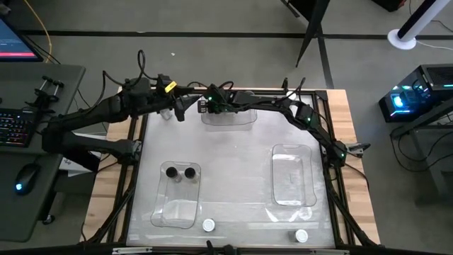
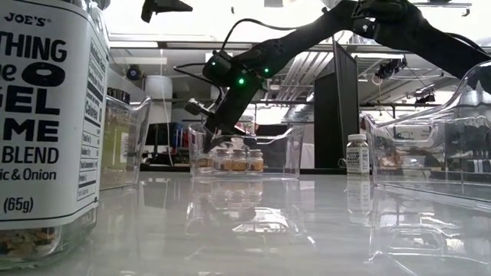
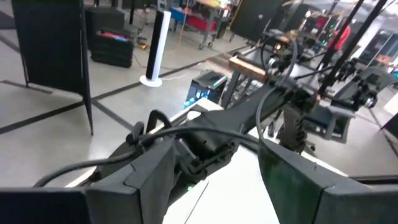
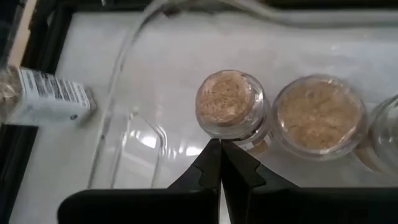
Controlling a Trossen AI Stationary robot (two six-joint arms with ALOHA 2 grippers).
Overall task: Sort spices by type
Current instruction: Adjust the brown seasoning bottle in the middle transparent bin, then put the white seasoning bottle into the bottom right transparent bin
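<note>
Two jars in the left bin; others apparently in the far bin

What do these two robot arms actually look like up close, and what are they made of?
Both arms are matte black, built of jointed tube-like segments with loose black cables looping alongside. The left arm carries a small yellow tag; the right arm shows small green indicator lights at its joints. The right gripper ends in two flat, dark, pointed fingers; the left gripper has broad, angular black fingers.

Two dark matte arms, looped black cables, green indicator lights, yellow tag near left wrist.
</note>
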